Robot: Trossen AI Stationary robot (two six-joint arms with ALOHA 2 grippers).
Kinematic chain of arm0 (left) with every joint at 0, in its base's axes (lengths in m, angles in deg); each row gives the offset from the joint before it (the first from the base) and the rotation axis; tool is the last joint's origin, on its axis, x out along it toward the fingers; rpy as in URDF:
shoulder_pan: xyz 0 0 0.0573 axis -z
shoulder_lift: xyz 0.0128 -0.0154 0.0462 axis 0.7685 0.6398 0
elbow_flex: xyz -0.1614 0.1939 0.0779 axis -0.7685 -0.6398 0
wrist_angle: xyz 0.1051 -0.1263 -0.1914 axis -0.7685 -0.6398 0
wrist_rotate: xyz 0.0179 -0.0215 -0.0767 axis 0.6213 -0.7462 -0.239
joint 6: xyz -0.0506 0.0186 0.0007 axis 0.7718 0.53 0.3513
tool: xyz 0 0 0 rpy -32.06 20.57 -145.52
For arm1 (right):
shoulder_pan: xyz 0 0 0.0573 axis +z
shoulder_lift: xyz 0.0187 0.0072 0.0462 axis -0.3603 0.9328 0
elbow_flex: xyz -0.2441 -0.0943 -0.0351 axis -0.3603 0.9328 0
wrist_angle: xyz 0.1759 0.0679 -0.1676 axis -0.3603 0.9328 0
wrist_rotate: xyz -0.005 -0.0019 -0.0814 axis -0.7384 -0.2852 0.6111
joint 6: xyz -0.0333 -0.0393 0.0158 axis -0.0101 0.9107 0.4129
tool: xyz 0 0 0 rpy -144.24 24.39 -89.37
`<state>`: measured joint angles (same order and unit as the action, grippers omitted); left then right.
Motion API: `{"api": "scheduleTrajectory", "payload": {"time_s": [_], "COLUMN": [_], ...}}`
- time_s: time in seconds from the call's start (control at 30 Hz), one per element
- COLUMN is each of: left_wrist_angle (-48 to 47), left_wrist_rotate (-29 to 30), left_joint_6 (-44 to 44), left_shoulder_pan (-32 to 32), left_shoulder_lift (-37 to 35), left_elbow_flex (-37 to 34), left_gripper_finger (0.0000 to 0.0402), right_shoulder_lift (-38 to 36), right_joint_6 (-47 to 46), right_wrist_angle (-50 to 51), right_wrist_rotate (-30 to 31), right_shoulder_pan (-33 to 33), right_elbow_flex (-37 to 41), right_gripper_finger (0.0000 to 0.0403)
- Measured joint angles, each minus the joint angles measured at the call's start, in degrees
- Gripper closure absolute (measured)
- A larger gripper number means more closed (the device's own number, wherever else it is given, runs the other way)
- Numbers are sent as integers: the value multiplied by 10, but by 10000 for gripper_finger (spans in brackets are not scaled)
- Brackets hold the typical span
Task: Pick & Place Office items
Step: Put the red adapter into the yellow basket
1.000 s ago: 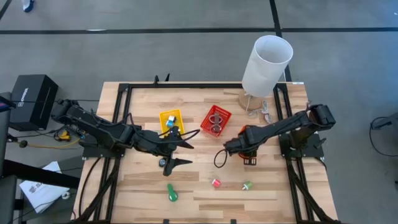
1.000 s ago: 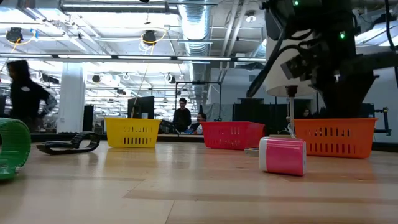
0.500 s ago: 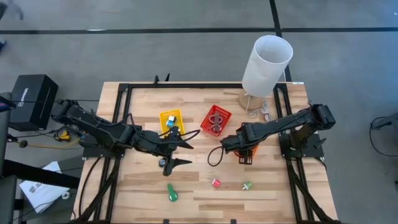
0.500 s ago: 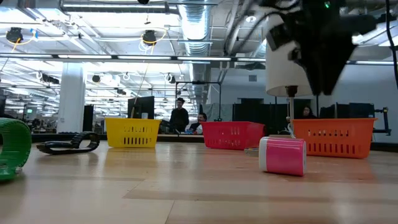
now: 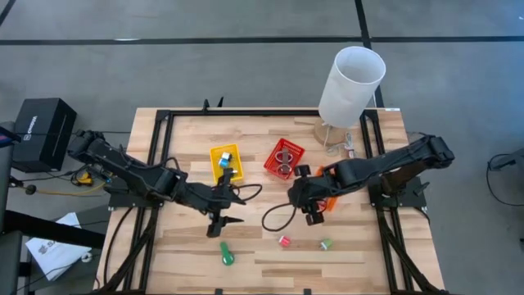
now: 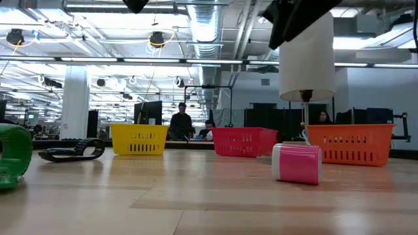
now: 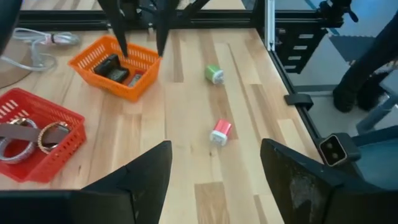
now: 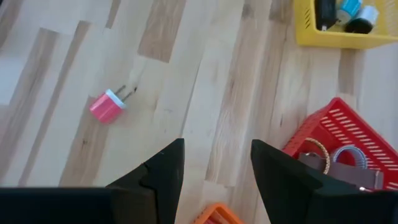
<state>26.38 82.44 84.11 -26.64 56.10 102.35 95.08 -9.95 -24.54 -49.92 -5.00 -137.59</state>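
Note:
Small office items lie on the wooden table: a green one (image 5: 227,254), a pink one (image 5: 284,241) (image 7: 221,132) (image 8: 107,106), a green-and-white one (image 5: 326,244) (image 7: 213,73) and a black one (image 5: 223,222) (image 6: 72,151). My left gripper (image 5: 232,205) (image 7: 214,149) hovers open over the table's middle, well above the tabletop, with nothing between its fingers. My right gripper (image 5: 298,199) (image 8: 217,149) hangs open and empty, pointing down beside the orange bin (image 7: 115,65), which holds black items.
A yellow bin (image 5: 225,157) with small items and a red bin (image 5: 284,158) with rings stand mid-table. A tall white cylinder (image 5: 350,86) stands at the far right. Black frame rails (image 5: 160,147) run along the table's sides. People stand in the room beyond.
My right gripper has risen from low over the orange bin, out of the low view's middle, and has gone toward the table's left and near edge, turning as it went. My left gripper has tipped down a little and swung toward the near edge.

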Motion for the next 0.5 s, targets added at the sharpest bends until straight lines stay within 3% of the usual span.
{"api": "scheduleTrajectory", "payload": {"time_s": [0.3,0.5], "left_wrist_angle": [-22,-24], "left_wrist_rotate": [0,1], "left_joint_6": [18,18], "left_shoulder_pan": [25,35], "left_shoulder_lift": [0,0], "left_elbow_flex": [0,0], "left_gripper_finger": [174,175], "right_shoulder_lift": [-28,-42], "right_joint_6": [28,25], "right_wrist_angle": [-2,-62], "right_wrist_rotate": [-22,-50], "right_shoulder_pan": [0,-5], "right_elbow_flex": [2,45], "right_gripper_finger": [226,226]}}
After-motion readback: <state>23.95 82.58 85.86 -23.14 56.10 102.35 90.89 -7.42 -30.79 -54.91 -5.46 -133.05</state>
